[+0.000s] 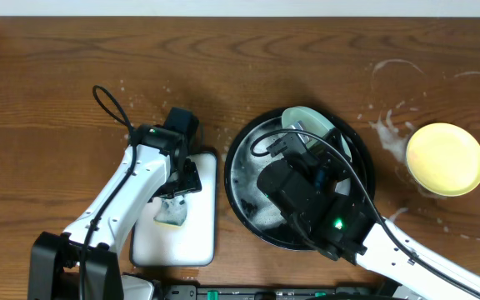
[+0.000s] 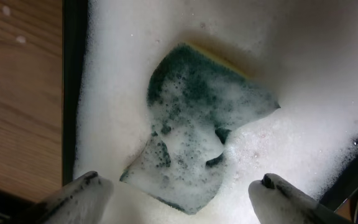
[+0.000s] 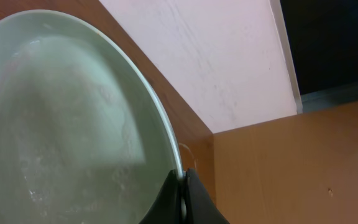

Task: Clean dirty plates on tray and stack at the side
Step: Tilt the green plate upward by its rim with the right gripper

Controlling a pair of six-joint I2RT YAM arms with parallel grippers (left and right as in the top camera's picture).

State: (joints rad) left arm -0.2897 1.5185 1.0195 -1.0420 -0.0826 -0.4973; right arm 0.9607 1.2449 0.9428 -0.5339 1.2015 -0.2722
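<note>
My right gripper (image 3: 182, 186) is shut on the rim of a pale mint green plate (image 3: 67, 124), wet and foamy, held tilted over the black tray (image 1: 238, 187); the plate (image 1: 307, 119) shows partly behind the arm in the overhead view. A yellow plate (image 1: 446, 158) sits on the bare tabletop at the right. I see no third plate. My left gripper (image 2: 179, 193) is open, foam-covered, just above a green-and-yellow sponge (image 2: 197, 124) lying in foam in the white rectangular tray (image 1: 202, 233).
White foam streaks and rings (image 1: 390, 125) mark the wood tabletop near the yellow plate. The white tray stands just left of the black tray. The right arm's body (image 1: 307, 196) covers much of the black tray. A cable (image 1: 111, 108) loops behind the left arm.
</note>
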